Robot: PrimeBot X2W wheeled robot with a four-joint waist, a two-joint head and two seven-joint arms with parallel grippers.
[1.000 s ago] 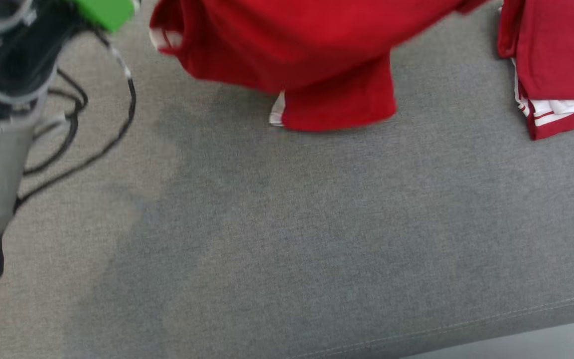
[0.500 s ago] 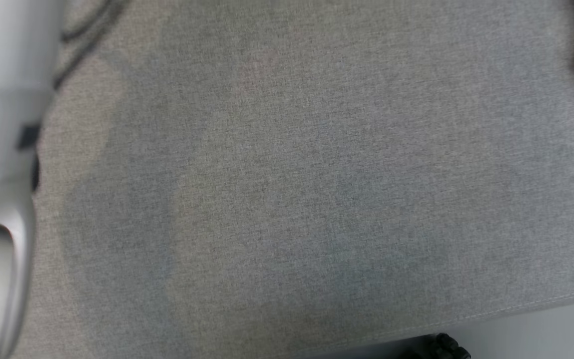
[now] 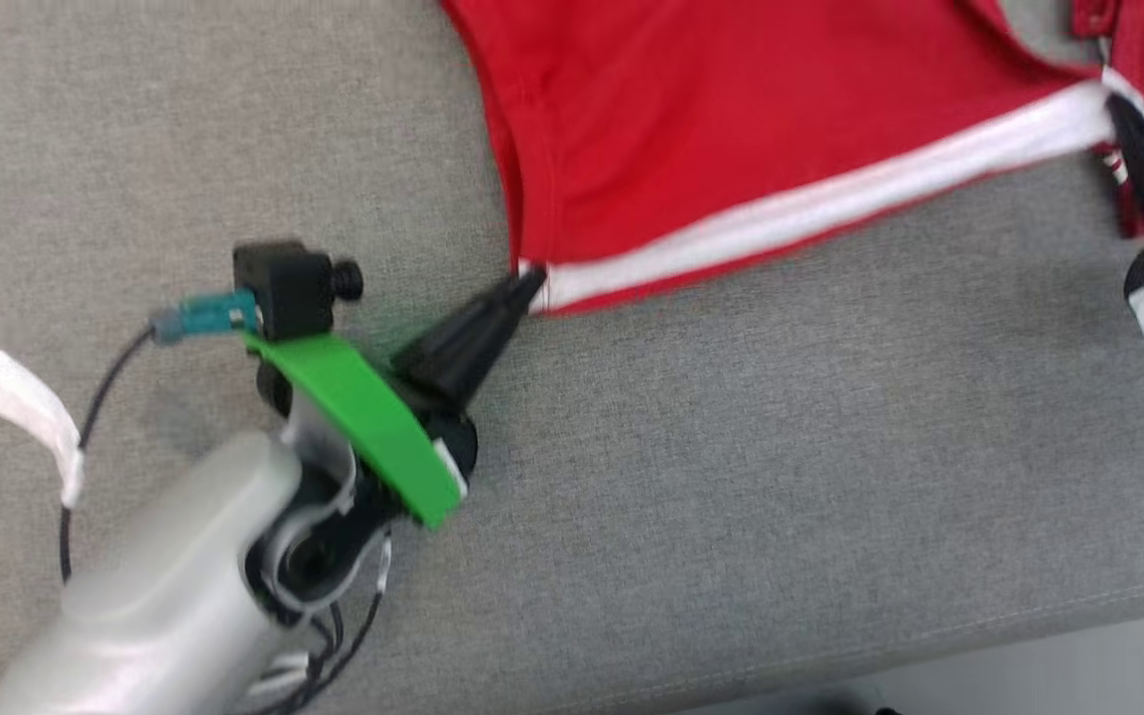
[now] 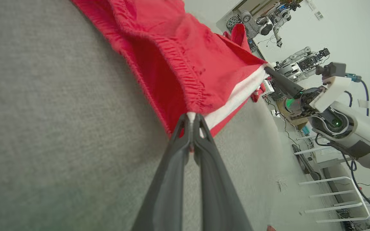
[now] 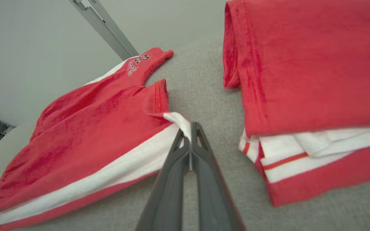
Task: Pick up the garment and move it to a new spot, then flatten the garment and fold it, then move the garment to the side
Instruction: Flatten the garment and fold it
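Though apart, left end effector [image 3: 528,283], right end effector [image 3: 1114,103] tight on garment [image 3: 731,129].

That was a robotics lab, no doubt: more robot arms [image 4: 300,59] parked by the pale far wall, loose cables [image 4: 284,123] trailing over the floor, a white metal rack [image 4: 326,181] beyond the grey padded counter [image 4: 43,128].

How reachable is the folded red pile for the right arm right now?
Probably not yet: the right gripper is shut on the garment, so it is busy, though the folded pile lies close beside it across bare cushion.
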